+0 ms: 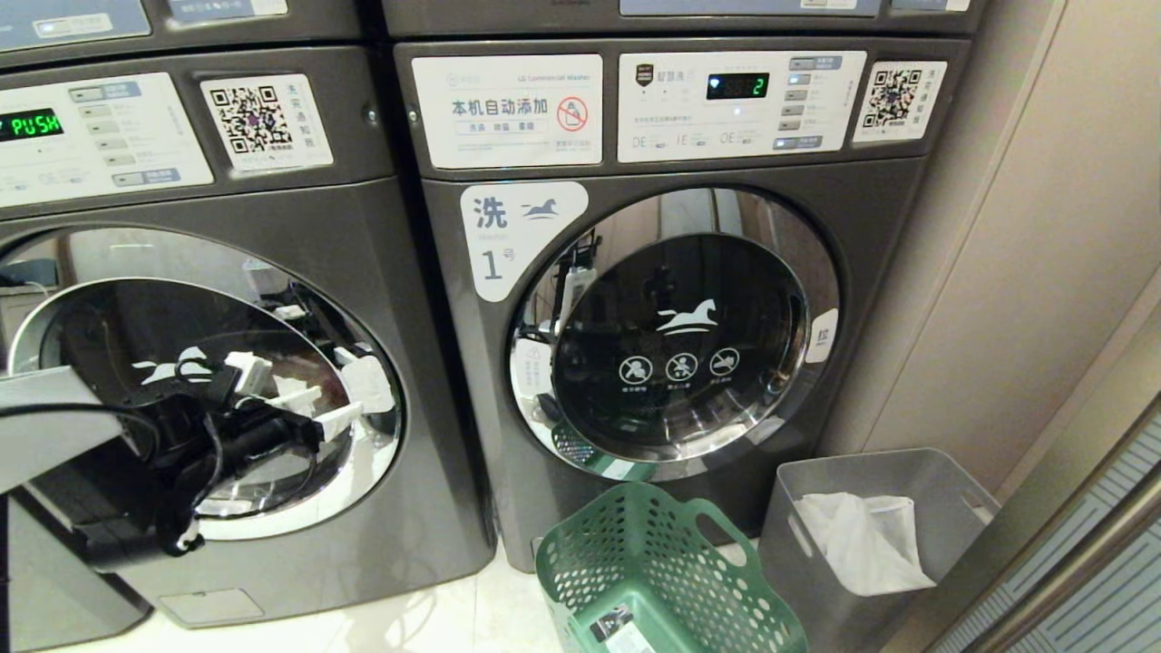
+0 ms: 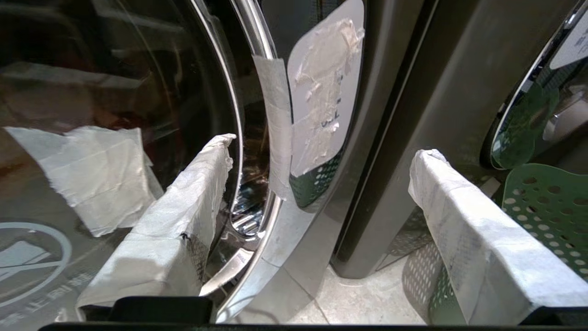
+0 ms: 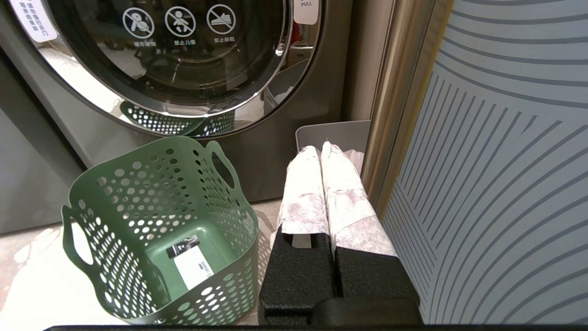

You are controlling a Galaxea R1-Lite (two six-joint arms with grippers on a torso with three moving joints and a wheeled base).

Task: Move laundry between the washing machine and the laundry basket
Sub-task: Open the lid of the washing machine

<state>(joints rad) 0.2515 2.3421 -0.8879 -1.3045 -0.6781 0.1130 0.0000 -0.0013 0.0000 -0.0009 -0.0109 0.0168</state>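
Note:
The washing machine (image 1: 363, 245) is the left one of two, and its round chrome-rimmed door (image 1: 118, 317) looks closed. My left gripper (image 1: 304, 394) hovers close in front of that door, near its right rim, open with nothing between the white-wrapped fingers (image 2: 183, 207). In the left wrist view the gripper (image 2: 325, 151) straddles the chrome rim (image 2: 275, 220). The green laundry basket (image 1: 653, 571) stands on the floor before the right washer, holding only a label (image 3: 193, 264). No laundry is in view. My right gripper (image 3: 321, 149) is parked low beside the basket, shut and holding nothing.
The washer labelled 1 (image 1: 671, 336) stands to the right with its door closed. A grey solid bin (image 1: 871, 472) with a white plastic bag (image 1: 862, 540) sits right of the basket. A wall and a striped panel (image 3: 496, 161) close off the right side.

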